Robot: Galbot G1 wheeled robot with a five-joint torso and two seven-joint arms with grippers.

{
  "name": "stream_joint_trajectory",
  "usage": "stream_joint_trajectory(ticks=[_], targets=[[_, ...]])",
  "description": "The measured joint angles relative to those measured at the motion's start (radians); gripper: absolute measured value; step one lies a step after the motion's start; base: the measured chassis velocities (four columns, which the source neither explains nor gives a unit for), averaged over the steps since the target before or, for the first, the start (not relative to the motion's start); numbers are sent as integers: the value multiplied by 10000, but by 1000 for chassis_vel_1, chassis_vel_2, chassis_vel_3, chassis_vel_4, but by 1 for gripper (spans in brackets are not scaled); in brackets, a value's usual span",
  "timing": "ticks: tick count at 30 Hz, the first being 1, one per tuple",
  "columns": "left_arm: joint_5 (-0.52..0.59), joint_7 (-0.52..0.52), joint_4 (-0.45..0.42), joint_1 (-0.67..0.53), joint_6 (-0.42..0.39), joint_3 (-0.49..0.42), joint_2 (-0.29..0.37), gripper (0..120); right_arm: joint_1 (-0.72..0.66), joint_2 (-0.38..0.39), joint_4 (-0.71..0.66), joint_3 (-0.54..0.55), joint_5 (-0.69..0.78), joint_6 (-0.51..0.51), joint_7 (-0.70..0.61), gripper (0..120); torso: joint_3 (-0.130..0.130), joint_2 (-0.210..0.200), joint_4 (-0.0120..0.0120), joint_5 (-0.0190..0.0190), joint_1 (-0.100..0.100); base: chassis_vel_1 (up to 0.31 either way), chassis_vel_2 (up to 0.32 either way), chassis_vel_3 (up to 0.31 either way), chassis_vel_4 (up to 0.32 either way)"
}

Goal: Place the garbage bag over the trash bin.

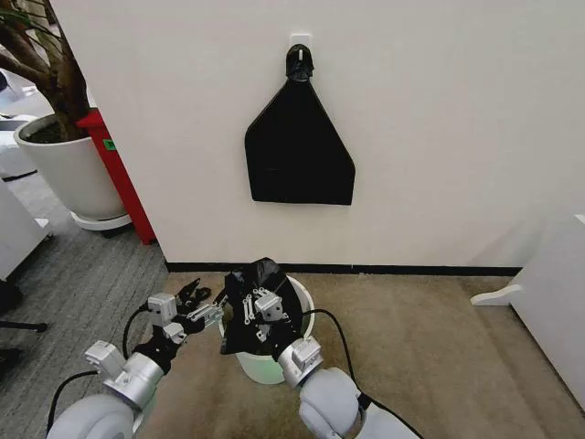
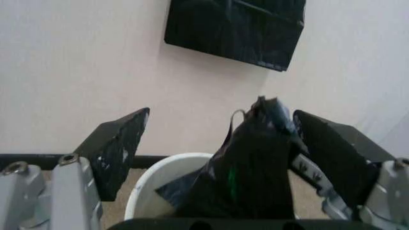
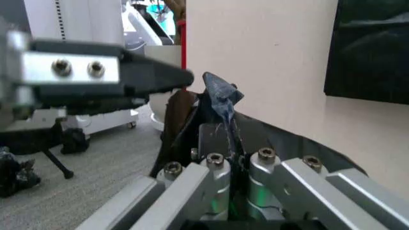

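Two grippers over the trash bin [image 1: 302, 297]: right gripper [image 1: 265, 315] fingers clamped on the garbage bag [image 1: 260, 279], left gripper [image 1: 203, 306] fingers spread.

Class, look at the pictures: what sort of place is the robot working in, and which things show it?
Probably an office or lab corner: a plain white wall, carpet, a potted tree beside it.

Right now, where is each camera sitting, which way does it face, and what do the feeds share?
Head: high, looking down at the small cream-white plastic bin by the wall; both arms show.
Left wrist: behind the open left pincer, facing the wall.
Right wrist: behind the right pincer, shut on the glossy black plastic bag.
Shared: bag, and the flat black triangular sheet.
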State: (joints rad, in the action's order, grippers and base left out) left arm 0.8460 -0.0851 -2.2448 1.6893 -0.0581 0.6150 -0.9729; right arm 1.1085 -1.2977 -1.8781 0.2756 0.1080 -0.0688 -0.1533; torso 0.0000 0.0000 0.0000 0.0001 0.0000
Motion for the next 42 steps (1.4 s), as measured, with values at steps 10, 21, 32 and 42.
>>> stream_joint_trajectory(ticks=[10,21,32,42], targets=[[-31,22,179,-21,24,120,-117,84,171,-27,10,-26,-8,-78,16,0,0,0,1,-1,0,0,0,0,0],[-72,40,353,-38,1,81,-167,82,222,-13,-118,-65,6,-104,21,0,0,0,0,-1,0,0,0,0,0],[-55,-134,38,45,-109,57,-116,80,225,-41,-86,-110,10,-142,22,0,0,0,0,-1,0,0,0,0,0],[-52,-215,305,24,-232,20,-53,80,302,-47,-231,-105,14,-167,31,0,0,0,0,-3,0,0,0,0,0]])
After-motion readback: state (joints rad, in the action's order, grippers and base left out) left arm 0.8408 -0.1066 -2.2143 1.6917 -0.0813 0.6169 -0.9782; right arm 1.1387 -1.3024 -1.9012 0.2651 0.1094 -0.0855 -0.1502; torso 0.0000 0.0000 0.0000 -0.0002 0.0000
